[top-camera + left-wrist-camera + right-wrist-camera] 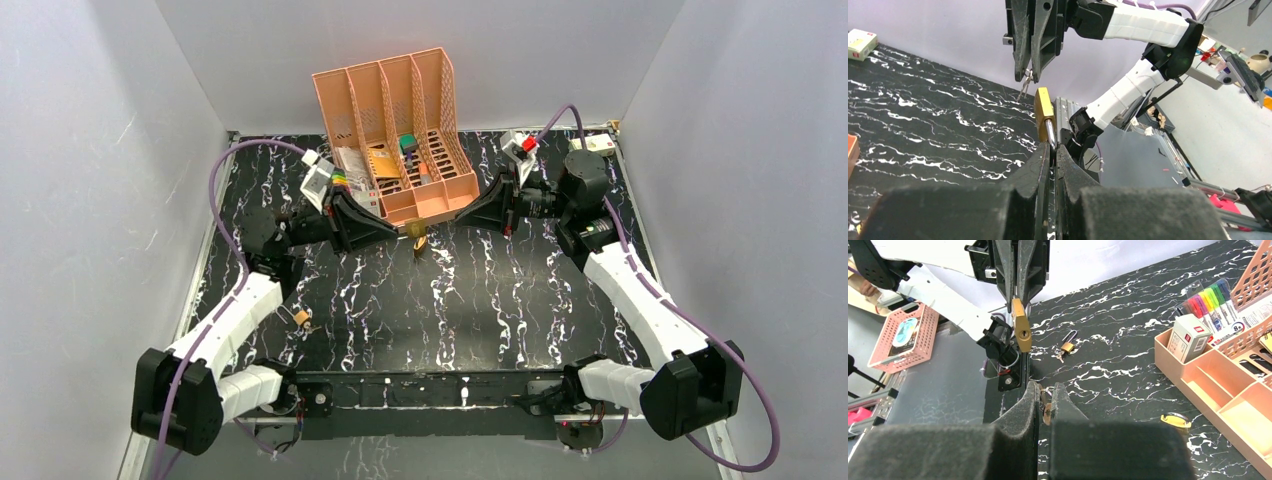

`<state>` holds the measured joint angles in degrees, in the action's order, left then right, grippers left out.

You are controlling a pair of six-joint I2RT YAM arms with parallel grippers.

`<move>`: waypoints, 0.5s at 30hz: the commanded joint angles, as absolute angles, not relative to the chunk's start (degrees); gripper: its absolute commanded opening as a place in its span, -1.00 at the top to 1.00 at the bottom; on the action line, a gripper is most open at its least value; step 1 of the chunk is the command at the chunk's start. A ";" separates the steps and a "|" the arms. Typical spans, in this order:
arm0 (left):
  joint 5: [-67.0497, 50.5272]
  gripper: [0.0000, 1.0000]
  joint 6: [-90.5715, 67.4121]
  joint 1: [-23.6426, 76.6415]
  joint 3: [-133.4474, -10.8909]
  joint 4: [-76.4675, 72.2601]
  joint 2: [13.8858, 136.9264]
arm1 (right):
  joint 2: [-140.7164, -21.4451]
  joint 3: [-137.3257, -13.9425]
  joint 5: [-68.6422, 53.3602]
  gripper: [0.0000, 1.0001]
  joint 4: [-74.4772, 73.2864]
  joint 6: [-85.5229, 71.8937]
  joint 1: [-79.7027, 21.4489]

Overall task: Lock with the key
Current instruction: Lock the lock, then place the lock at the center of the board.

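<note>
Covering the work area, a black marble-patterned table top point(480, 310) was recorded, with a peach-coloured slotted plastic desk organiser point(345, 100) standing at its far edge. Both arms were extended toward the centre, just in front of the organiser, so that the black two-finger left gripper point(1052, 150) and the black two-finger right gripper point(1044, 390) faced each other tip to tip.

The left gripper was seen clenched on the silver shackle of a large brass padlock point(1044, 112). This padlock was held off the table, with its body pointed toward the right gripper and its keyhole face turned to the right wrist camera.

A small brass padlock point(1067, 346) with a wire shackle was noted lying on the table nearer the left arm's base, with small keys point(1059, 356) just beside it.

The tiny thin silvery metal key point(1025, 85) was found clamped between the closed fingers of the right gripper, its blade projecting from the fingertips. In the left wrist view the key was located just beside the upper corner of the large brass padlock, apart from it and outside the keyhole.
</note>
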<state>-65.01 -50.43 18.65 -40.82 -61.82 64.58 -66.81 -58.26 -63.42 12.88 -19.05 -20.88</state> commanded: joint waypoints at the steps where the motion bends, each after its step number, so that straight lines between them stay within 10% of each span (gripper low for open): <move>1: -64.53 1.00 -43.79 17.31 -41.15 -50.80 60.03 | -64.79 -57.63 -62.62 1.00 12.50 -17.45 -20.40; 15: -46.65 1.00 -20.24 17.31 -50.76 -3.82 55.68 | -66.09 -58.05 -51.99 1.00 1.75 -11.82 -20.47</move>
<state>-52.38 -23.88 17.67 -47.88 -13.39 56.99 -66.19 -58.22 -56.21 4.14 -14.04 -20.58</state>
